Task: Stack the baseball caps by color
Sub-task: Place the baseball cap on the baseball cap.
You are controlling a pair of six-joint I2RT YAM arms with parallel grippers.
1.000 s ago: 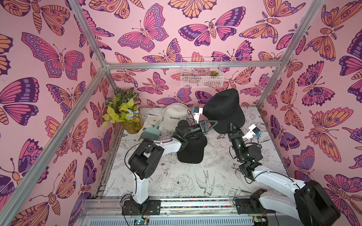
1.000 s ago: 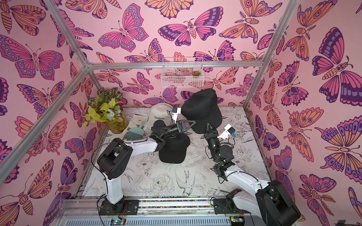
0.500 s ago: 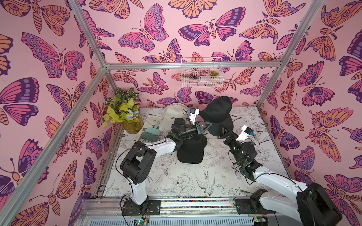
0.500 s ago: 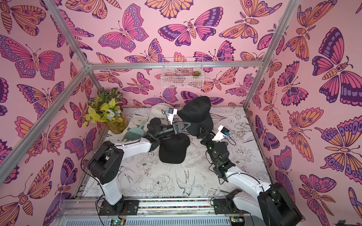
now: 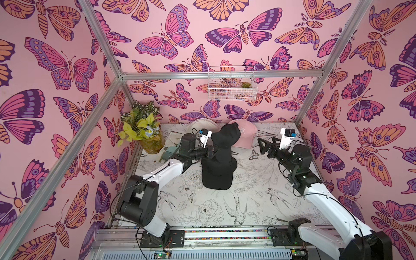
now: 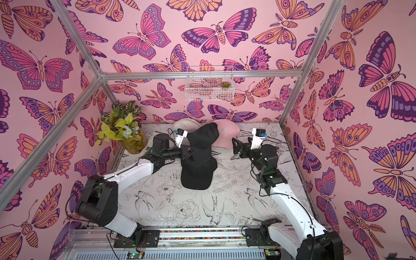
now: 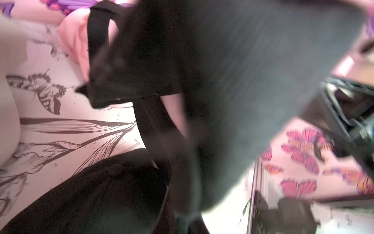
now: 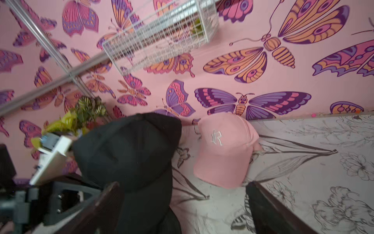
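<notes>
One limp black cap point(image 5: 225, 138) (crown crumpled) hangs clamped in left jaws; right jaws stand apart.

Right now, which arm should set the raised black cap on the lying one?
Left: the left gripper holds the raised black cap over the lying black cap; the right gripper is open, empty, apart.

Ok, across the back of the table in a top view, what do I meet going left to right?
In order: potted plant → teal brush → cream cap → raised black cap → pink cap → right gripper, jaws open.
</notes>
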